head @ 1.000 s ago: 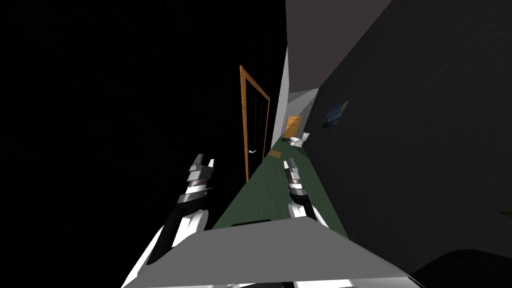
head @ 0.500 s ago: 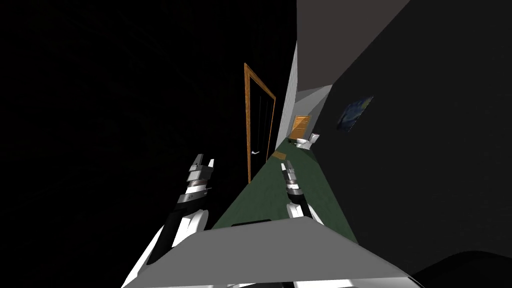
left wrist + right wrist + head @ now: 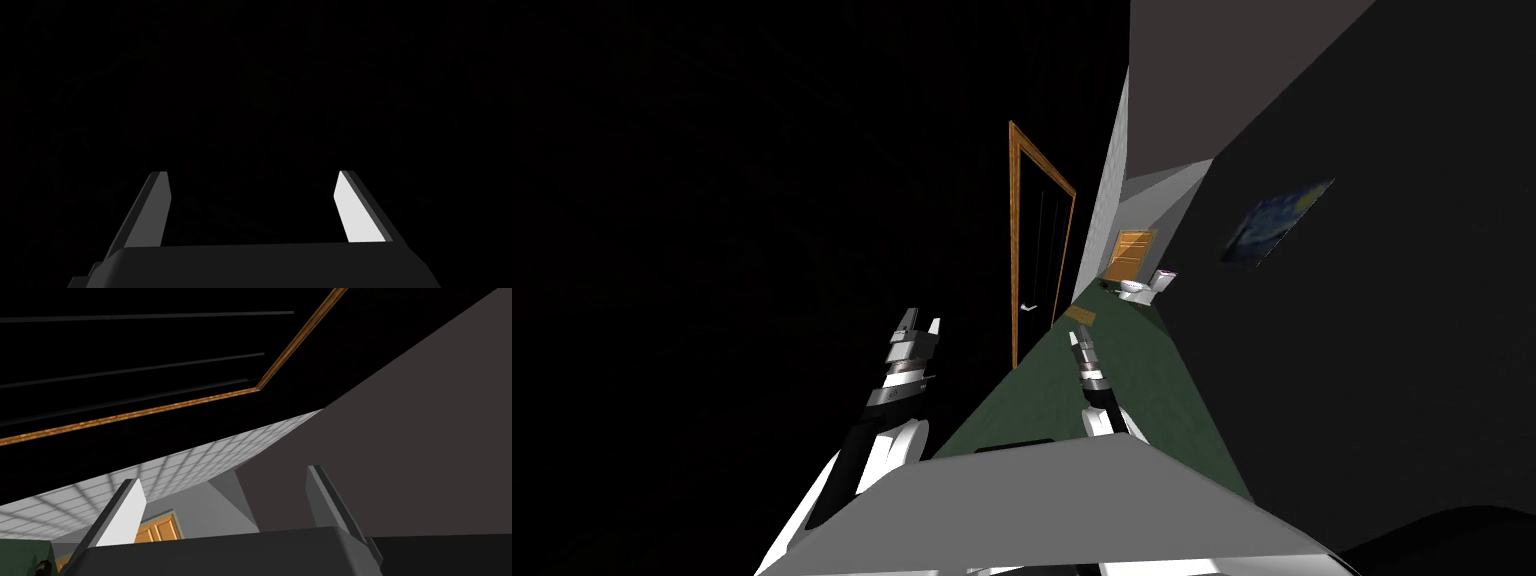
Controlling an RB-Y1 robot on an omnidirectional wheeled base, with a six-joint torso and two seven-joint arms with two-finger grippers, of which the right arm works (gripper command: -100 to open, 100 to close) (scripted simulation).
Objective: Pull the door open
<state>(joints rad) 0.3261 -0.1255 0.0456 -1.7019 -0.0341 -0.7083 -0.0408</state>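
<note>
Head view: looking down a narrow corridor with a green floor [image 3: 1112, 380]. Dark door [image 3: 1040, 250] in a wood frame [image 3: 1012, 230] on the corridor's left side, at about 1 o'clock from the left gripper [image 3: 922, 322] and 11 o'clock from the right gripper [image 3: 1079, 335]. Panel nearly black, lying inside the frame, faint vertical lines on it. Pale lever handle [image 3: 1027, 307] low on the panel, toward 6 o'clock of the door, well apart from both grippers.

Left wrist view: fingers [image 3: 357, 210] spread wide, flat black surface ahead. Right wrist view: fingers [image 3: 125, 513] likewise spread, pointing past the frame's upper corner toward a pale tiled wall [image 3: 1112, 190].

Further along, at 12 to 1 o'clock of the right gripper: small brown mat [image 3: 1080, 315], white toilet-like fixture [image 3: 1142, 291], orange door [image 3: 1129, 255] at the corridor's end. Blue-and-yellow picture [image 3: 1277, 222] on the dark right wall, at 2 o'clock.
</note>
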